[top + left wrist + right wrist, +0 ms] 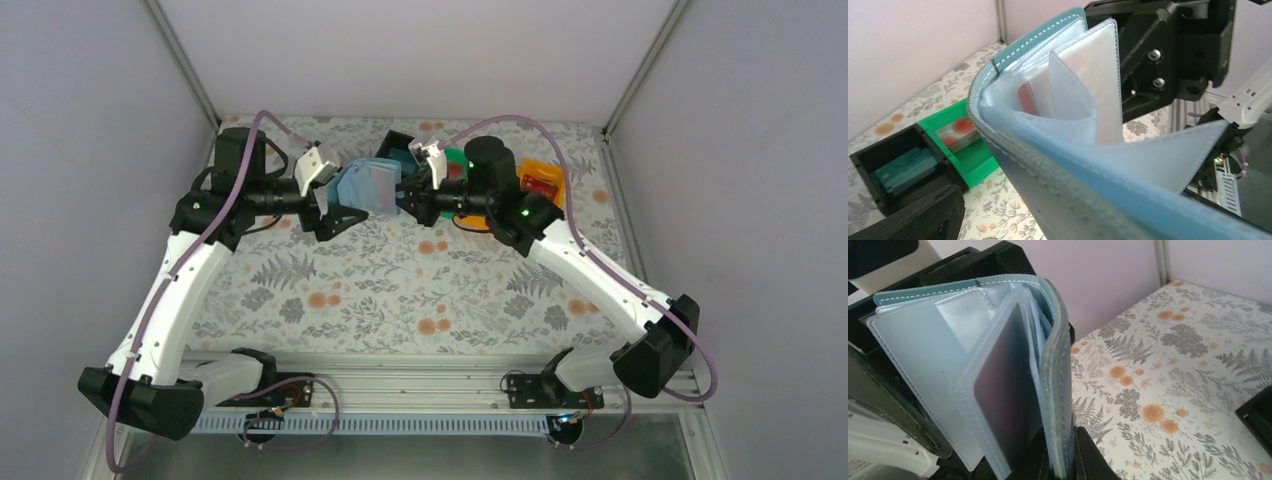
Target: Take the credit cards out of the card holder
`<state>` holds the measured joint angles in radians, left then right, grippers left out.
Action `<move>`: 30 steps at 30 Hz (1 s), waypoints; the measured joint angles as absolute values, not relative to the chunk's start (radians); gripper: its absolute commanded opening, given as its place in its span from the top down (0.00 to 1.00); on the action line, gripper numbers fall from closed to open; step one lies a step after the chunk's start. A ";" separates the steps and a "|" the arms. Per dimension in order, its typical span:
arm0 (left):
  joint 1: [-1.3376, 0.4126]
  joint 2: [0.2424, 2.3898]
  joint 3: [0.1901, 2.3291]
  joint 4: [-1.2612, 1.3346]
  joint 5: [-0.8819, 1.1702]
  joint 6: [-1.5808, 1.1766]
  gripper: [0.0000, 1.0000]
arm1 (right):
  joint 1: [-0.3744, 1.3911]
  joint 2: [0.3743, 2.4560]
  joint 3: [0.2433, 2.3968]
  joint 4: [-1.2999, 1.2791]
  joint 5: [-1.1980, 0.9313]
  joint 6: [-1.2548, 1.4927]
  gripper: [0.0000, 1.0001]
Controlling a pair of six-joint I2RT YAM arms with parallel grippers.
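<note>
Right gripper [1062, 462] tight on cover edge of card holder [923, 365], left gripper [330, 195] wide alongside, upper centre, floral table [400, 290] below.

Floral table [400, 290] in a pale booth
Grey ferns and orange blooms cover the table; plain lilac-grey walls [90, 120] close it behind and at both sides, metal posts [183, 60] at its far corners.

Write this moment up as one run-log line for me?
right claw: shut on card holder | left claw: open, at its other end | dark card: in sleeve
</note>
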<state>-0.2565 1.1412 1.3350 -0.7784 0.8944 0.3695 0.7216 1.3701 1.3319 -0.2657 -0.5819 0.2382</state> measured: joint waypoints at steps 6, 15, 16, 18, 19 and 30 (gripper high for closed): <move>-0.257 1.156 1.346 -0.731 0.836 0.319 0.00 | 0.773 1.398 1.340 -0.264 -0.486 0.306 0.96; -0.258 1.200 1.360 -0.718 0.805 0.283 0.34 | 0.828 1.463 1.382 -0.260 -0.449 0.329 0.96; -0.260 1.200 1.360 -0.720 0.805 0.286 0.40 | 0.828 1.463 1.383 -0.259 -0.448 0.328 0.96; -0.260 1.200 1.360 -0.719 0.804 0.284 0.46 | 0.828 1.463 1.385 -0.262 -0.449 0.320 0.96; -0.260 1.198 1.360 -0.720 0.806 0.279 0.47 | 0.828 1.463 1.386 -0.262 -0.450 0.317 0.96; -0.249 1.193 1.360 -0.735 0.857 0.282 0.70 | 0.812 1.457 1.386 -0.270 -0.540 0.264 0.96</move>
